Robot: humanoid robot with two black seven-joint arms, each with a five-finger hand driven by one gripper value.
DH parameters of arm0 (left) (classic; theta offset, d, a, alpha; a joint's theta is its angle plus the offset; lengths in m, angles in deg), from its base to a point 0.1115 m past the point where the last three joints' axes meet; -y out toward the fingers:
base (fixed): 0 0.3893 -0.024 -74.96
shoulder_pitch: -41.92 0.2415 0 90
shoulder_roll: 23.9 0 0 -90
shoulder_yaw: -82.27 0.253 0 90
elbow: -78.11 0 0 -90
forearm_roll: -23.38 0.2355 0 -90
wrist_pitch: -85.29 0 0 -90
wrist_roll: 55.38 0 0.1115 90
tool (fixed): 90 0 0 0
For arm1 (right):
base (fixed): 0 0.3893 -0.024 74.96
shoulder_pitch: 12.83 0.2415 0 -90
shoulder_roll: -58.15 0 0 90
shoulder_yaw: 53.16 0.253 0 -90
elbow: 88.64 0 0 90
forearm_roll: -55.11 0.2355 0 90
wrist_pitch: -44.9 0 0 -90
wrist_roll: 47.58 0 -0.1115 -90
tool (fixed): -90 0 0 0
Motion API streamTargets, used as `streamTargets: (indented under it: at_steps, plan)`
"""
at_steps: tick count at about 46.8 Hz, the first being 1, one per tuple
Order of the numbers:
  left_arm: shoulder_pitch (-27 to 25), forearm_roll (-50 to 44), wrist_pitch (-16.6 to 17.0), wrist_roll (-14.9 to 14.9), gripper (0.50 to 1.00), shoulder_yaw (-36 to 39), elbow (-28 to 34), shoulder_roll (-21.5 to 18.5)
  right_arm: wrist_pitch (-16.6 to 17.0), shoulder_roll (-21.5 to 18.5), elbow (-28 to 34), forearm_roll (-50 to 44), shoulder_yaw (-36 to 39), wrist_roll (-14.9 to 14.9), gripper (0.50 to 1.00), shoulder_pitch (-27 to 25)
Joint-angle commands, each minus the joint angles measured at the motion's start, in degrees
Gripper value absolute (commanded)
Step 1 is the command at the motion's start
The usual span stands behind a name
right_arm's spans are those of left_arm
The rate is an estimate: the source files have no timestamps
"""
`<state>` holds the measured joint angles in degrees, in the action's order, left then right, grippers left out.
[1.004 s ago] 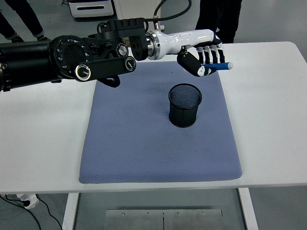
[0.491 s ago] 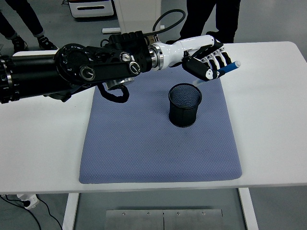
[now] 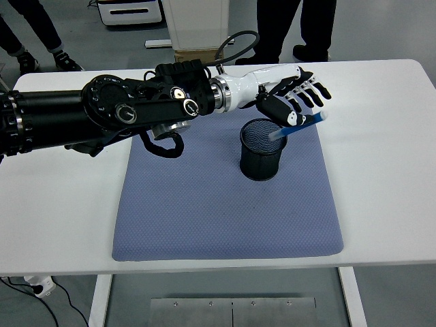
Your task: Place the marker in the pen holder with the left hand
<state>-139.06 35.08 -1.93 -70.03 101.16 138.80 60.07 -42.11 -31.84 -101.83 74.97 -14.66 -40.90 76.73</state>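
Observation:
A black mesh pen holder [image 3: 262, 157] stands upright on a blue-grey mat [image 3: 204, 204]. My left hand [image 3: 294, 101] hovers just above and behind the holder's rim, its fingers [image 3: 315, 90] spread apart. A blue marker [image 3: 300, 123] lies tilted and blurred just under the hand. Its lower end dips into the holder's mouth and its upper end sticks out to the right. The fingers no longer wrap around it. The black left arm [image 3: 102, 112] reaches in from the left edge. The right arm is out of view.
The mat covers the middle of the white table [image 3: 388, 170]. Legs of people [image 3: 300, 27] stand behind the far edge. A white cabinet base [image 3: 197, 24] and a grey box [image 3: 129, 10] sit on the floor beyond.
The left hand sank toward the holder and its fingers opened. The marker left the grip and tipped down, its lower end now inside the holder's rim.

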Motion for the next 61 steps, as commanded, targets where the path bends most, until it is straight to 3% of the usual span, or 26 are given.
streamTargets:
  at_steps: [1, 16, 26, 34, 41, 46, 61]
  plan:
    - [-0.34, -1.15, -0.15, -0.3, 1.0, -0.17, -0.12, -0.56, 0.0, 0.0, 0.0, 0.0, 0.0, 0.0, 1.0, 0.0]
    - [-0.17, -6.69, 0.03, -0.38, 1.0, -4.48, -0.3, -5.31, 0.0, 0.0, 0.0, 0.0, 0.0, 0.0, 1.0, 0.0]
    - [3.0, -8.01, -0.23, -0.3, 1.0, -7.03, -0.48, -12.34, 0.0, 0.0, 0.0, 0.0, 0.0, 0.0, 1.0, 0.08]
    - [12.39, -8.09, 0.47, -0.65, 1.0, -13.17, -5.83, -14.62, 0.0, 0.0, 0.0, 0.0, 0.0, 0.0, 1.0, 0.0]
    - [19.69, -7.57, 1.26, -4.51, 1.0, -21.17, -8.3, -17.43, 0.0, 0.0, 0.0, 0.0, 0.0, 0.0, 1.0, 0.0]
    - [23.29, -7.92, 1.08, -5.04, 1.0, -25.3, -8.47, -19.28, 0.0, 0.0, 0.0, 0.0, 0.0, 0.0, 1.0, 0.0]
    - [36.65, -11.34, -3.48, -5.13, 1.0, -44.72, -11.64, -19.11, 0.0, 0.0, 0.0, 0.0, 0.0, 0.0, 1.0, 0.0]
